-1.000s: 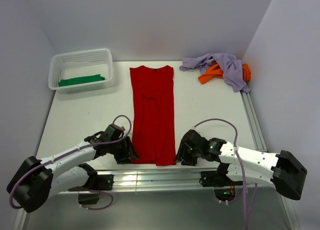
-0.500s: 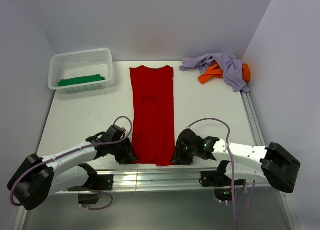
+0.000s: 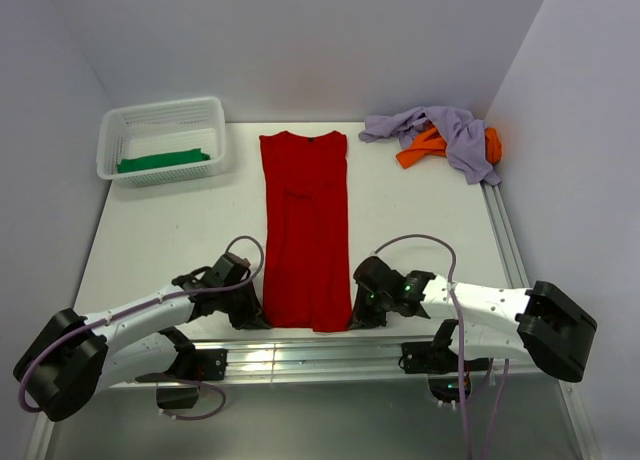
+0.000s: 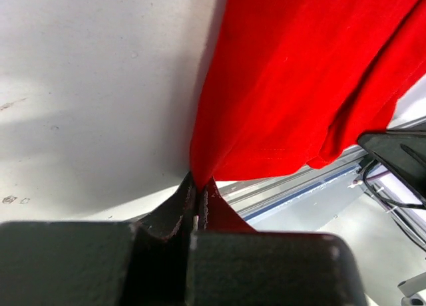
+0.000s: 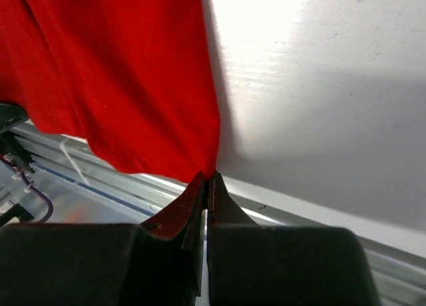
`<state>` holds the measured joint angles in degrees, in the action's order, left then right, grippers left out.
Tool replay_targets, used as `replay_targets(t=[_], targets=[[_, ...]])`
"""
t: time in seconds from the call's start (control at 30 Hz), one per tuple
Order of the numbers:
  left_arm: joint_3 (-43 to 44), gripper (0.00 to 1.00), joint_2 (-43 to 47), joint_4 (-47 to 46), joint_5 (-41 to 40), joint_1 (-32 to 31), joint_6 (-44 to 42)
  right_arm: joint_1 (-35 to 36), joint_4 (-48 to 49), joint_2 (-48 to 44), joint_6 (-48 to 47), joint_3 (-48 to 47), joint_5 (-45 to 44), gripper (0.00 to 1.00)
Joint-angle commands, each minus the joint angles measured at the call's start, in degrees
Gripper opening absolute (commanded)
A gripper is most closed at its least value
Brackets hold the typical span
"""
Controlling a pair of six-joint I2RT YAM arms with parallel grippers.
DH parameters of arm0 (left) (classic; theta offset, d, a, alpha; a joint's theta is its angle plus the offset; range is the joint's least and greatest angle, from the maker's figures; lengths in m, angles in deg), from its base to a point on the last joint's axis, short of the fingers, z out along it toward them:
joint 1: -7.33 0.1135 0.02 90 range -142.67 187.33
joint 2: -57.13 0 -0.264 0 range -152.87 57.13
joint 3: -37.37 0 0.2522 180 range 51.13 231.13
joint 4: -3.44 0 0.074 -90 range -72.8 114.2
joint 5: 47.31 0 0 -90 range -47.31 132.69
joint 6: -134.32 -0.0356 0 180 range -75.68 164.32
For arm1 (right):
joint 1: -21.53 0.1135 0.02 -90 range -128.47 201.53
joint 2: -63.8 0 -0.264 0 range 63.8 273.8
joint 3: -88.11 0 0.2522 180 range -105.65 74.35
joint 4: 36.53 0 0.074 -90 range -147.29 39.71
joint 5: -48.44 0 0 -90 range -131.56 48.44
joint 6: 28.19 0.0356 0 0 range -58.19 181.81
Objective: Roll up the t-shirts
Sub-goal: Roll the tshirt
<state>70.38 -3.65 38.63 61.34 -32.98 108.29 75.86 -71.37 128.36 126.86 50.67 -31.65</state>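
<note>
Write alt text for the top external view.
A red t-shirt, folded into a long strip, lies on a table, its near corners pinched by the left gripper and right gripper. A white basket far left holds a green t-shirt; a lavender t-shirt and orange t-shirt lie heaped far right.

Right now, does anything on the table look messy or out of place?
Only the lavender tee and orange tee, crumpled in a heap at the far right edge. The red tee lies flat and straight.

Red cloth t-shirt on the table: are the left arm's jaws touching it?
Touching. The left wrist view shows the left gripper with its jaws pinched shut on the near corner of the red cloth t-shirt.
</note>
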Motion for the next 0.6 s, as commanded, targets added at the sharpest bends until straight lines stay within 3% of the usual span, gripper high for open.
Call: replay_targets(t=[0.0, 0.33, 0.57], targets=[[3.0, 0.0, 0.0, 4.8, -0.7, -0.4, -1.1, -0.5, -3.5, -2.0, -1.5, -3.7, 0.5, 0.0], [17.7, 0.0, -5.5, 11.8, -0.3, 0.2, -4.2, -7.3, -8.8, -2.8, -6.1, -10.3, 3.5, 0.0], [23.7, 0.0, -8.4, 14.0, 1.6, 6.4, -8.0, -13.9, -11.3, -0.4, -12.4, -15.3, 5.5, 0.0]])
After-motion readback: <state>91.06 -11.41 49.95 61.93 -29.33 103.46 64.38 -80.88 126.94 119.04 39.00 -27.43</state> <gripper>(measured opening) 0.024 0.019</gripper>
